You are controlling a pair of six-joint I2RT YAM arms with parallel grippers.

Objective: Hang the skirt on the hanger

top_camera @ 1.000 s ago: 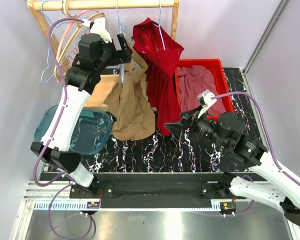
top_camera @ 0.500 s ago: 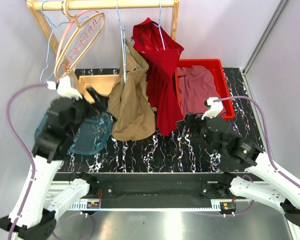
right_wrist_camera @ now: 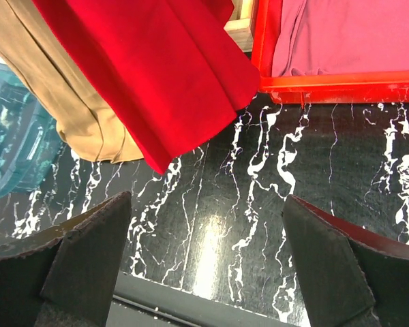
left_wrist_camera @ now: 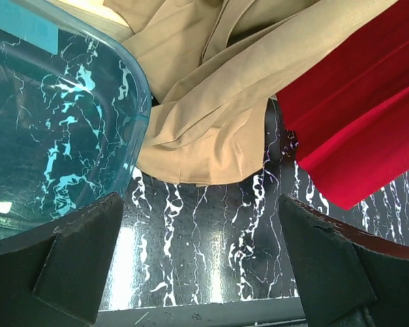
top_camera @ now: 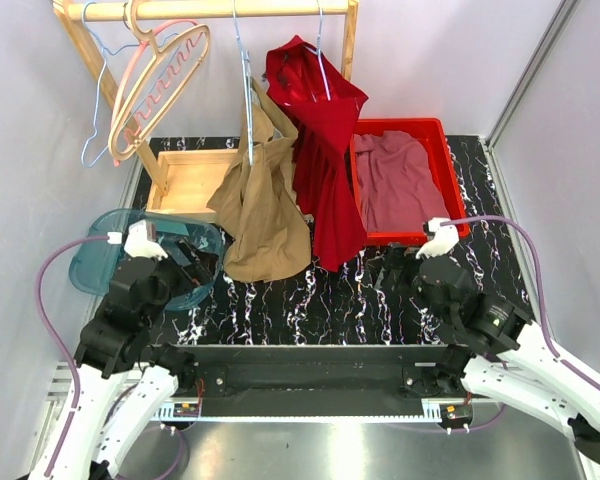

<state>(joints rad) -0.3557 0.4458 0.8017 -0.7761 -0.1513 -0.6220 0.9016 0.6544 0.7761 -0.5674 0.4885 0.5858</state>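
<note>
Tan skirt is hanging on the wire hanger.
Left gripper and right gripper are hovering, jaws spread wide, gripping nothing.

Three garments: one tan skirt and one red garment hang at twelve o'clock, and one pink cloth lies at two o'clock. Three containers: one red bin, one wooden tray and one blue tub at nine o'clock. At least four hangers hang on one rail; overlap at eleven o'clock hides any more.
</note>
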